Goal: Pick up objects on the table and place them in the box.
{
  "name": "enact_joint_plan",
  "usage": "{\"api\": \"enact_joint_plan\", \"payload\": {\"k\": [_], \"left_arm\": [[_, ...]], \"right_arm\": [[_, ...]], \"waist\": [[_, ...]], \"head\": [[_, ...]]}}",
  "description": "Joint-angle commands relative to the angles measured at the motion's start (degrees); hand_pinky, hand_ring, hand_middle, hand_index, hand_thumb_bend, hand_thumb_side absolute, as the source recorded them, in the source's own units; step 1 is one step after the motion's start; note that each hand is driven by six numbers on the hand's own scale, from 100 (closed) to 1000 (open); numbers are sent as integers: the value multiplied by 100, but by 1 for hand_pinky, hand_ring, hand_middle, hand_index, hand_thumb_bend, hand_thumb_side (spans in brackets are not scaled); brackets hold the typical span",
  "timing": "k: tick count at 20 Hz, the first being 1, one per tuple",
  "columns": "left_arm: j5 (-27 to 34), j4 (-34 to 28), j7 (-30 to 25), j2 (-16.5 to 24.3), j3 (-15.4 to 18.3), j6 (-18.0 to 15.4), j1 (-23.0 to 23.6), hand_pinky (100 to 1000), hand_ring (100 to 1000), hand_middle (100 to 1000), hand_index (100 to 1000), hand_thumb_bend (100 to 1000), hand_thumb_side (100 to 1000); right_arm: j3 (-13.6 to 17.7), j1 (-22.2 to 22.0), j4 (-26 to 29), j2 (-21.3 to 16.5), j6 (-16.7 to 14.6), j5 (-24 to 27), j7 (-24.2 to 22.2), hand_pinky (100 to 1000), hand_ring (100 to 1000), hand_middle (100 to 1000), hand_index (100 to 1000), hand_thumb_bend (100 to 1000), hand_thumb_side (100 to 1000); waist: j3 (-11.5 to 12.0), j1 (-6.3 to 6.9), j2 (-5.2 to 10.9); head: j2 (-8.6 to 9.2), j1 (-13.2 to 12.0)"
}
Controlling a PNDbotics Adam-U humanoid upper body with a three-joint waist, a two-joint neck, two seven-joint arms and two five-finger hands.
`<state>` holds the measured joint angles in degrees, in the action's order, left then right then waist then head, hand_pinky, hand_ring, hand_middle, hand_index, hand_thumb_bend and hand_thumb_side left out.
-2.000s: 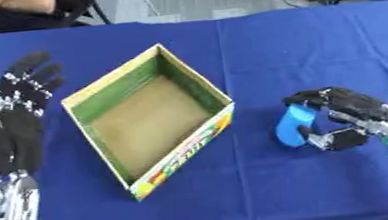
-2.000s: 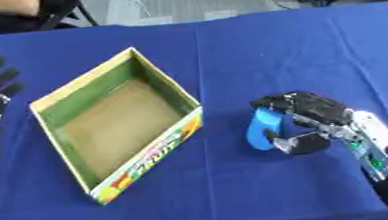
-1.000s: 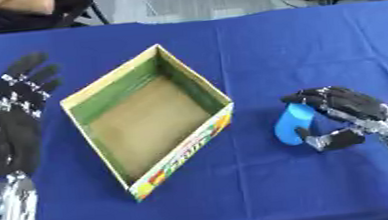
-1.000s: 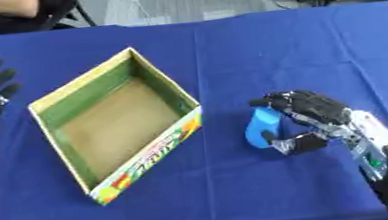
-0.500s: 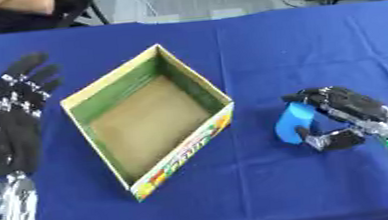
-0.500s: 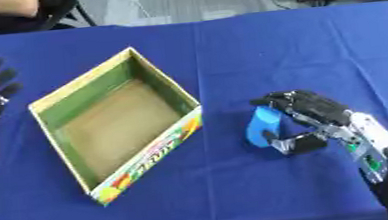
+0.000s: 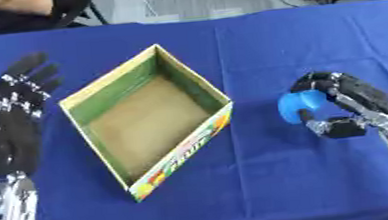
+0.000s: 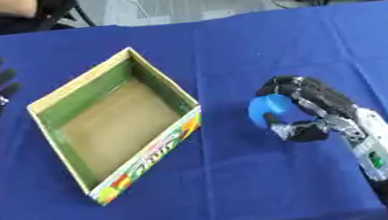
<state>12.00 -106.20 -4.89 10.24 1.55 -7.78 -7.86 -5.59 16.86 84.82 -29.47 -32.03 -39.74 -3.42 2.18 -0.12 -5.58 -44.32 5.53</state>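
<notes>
Zero objects in box (image 7: 146,123) so far, as far as I see. My right hand (image 8: 316,109) curls round blue object (image 8: 266,109), right of box, low over counter (image 7: 266,186). Left hand (image 7: 14,115) idle at left edge, fingers spread. Lift, carry left, release remain.

The box (image 7: 184,155) bears colourful printed lettering too blurred to read.

We see the right hand (image 7: 348,102) with fingers and thumb curled inward (arm entering lower right); the left hand (image 7: 11,114) rests open, fingers up.
</notes>
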Motion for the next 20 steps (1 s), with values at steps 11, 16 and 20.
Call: {"api": "enact_joint_plan", "payload": {"k": [11, 16, 20], "left_arm": [[23, -60, -7, 77, 11, -14, -45, 872, 850, 860, 857, 979, 1000], [21, -53, -17, 85, 3, -12, -32, 873, 852, 860, 856, 977, 1000], [27, -47, -34, 85, -14, -10, -25, 873, 853, 861, 855, 977, 1000]], "right_arm": [[667, -161, 538, 64, 665, 801, 127, 100, 100, 210, 382, 100, 231], [560, 116, 685, 40, 651, 914, 53, 100, 100, 215, 385, 100, 243], [294, 627, 689, 35, 563, 1035, -163, 100, 100, 221, 386, 100, 250]], "waist": [[-55, 12, 46], [-50, 11, 62], [-20, 13, 73]], "head": [[20, -23], [20, 10], [20, 65]]}}
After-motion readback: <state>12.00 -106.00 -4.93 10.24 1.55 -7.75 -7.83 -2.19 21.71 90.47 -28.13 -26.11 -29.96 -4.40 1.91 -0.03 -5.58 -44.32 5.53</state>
